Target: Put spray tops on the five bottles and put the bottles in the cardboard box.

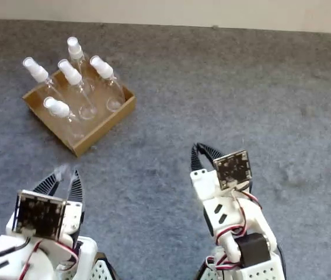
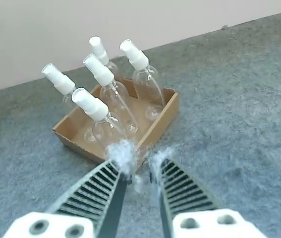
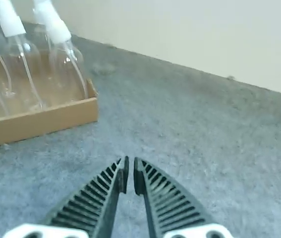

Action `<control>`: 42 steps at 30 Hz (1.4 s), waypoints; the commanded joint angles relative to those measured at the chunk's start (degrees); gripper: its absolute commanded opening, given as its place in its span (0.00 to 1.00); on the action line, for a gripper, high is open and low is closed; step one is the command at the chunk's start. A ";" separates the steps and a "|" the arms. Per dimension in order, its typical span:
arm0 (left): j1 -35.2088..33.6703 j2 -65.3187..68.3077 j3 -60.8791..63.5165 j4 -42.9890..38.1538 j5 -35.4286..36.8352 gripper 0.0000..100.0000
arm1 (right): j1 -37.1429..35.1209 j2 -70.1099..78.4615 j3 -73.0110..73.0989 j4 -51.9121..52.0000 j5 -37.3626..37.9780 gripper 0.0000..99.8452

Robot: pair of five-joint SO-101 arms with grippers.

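1. Bottles (image 1: 79, 87): neither claw holds one. The left claw (image 2: 139, 171), nearest, is slightly spread and empty, with grey fluff (image 2: 122, 151) on its tips. The fluff could weaken any later grip.
2. The right claw (image 3: 130, 173) is pressed almost together and empty, low over the counter (image 1: 241, 87), well apart from the cardboard box (image 1: 104, 131).
3. Farther out, all five stand inside the box with spray tops (image 1: 72, 73) on. The task looks complete.
4. Risk: the bottles are tall and the walls shallow. The left claw points at the box's near corner, so a forward nudge could topple them.
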 commanded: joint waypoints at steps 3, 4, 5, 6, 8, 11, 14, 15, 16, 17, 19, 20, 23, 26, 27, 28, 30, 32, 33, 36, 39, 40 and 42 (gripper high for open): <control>0.48 -4.00 -2.95 2.55 0.44 0.00 | 5.14 -0.66 -9.98 6.81 0.62 0.02; 0.48 -4.53 -2.95 2.73 0.44 0.00 | 6.02 -0.66 -11.21 7.25 0.62 0.02; 0.48 -4.97 -2.95 2.99 0.44 0.00 | 6.90 -0.66 -12.44 8.04 0.62 0.02; 0.48 -5.32 -2.95 3.16 0.44 0.00 | 7.69 -0.66 -13.67 9.10 0.62 0.02; 0.48 -5.32 -2.86 3.25 0.44 0.00 | 9.01 -0.66 -16.84 11.65 0.62 0.02; 0.48 -5.32 -0.84 2.90 0.35 0.00 | 10.33 -0.66 -21.93 15.69 0.70 0.02; 0.48 -5.32 5.93 2.64 0.35 0.00 | 11.56 -0.66 -26.59 19.30 0.70 0.02; 0.48 -5.32 8.04 2.64 0.35 0.00 | 11.91 -0.66 -28.00 20.44 0.70 0.02; 0.48 -5.32 9.36 2.64 0.35 0.00 | 12.44 -0.66 -29.14 21.58 0.70 0.02; 0.48 -5.32 9.01 2.64 0.35 0.00 | 12.88 -0.66 -30.20 22.55 0.70 0.02; -0.75 -5.32 7.25 2.64 0.35 0.00 | 13.67 -0.66 -31.87 24.31 0.70 0.02; -1.63 -5.32 6.99 2.64 0.35 0.00 | 13.85 -0.66 -32.75 25.19 0.70 0.02; -6.37 -5.32 8.48 2.64 0.35 0.00 | 13.67 -0.66 -34.95 28.09 0.70 0.02; -12.00 -5.32 12.97 -0.70 0.35 0.00 | 13.58 -0.66 -36.79 29.93 0.70 0.02; -14.11 -5.32 14.64 -2.81 0.35 0.00 | 13.67 -0.66 -37.32 30.46 0.70 0.02; -16.04 -5.32 16.66 -4.84 0.35 0.00 | 13.67 -0.66 -37.67 30.99 0.70 0.02; -18.42 -5.32 21.58 -8.70 0.35 0.00 | 13.76 -0.66 -38.37 31.87 0.70 0.02; -18.95 -5.32 26.42 -11.52 0.35 0.00 | 13.76 -0.66 -38.55 32.84 0.70 0.02; -19.03 -5.32 28.62 -12.48 0.35 0.00 | 13.76 -0.66 -38.55 33.10 0.70 0.02; -18.77 -5.32 33.80 -14.95 0.35 0.00 | 13.76 -0.66 -38.46 33.10 0.70 0.02; -18.77 -5.32 37.49 -16.97 0.35 0.00 | 13.76 -0.66 -38.46 33.10 0.70 0.02; -18.68 -5.32 38.46 -17.58 0.35 0.00 | 13.76 -0.66 -38.46 33.10 0.70 0.02; -18.68 -5.32 40.40 -18.99 0.35 0.00 | 13.76 -0.66 -38.46 33.10 0.70 0.02</control>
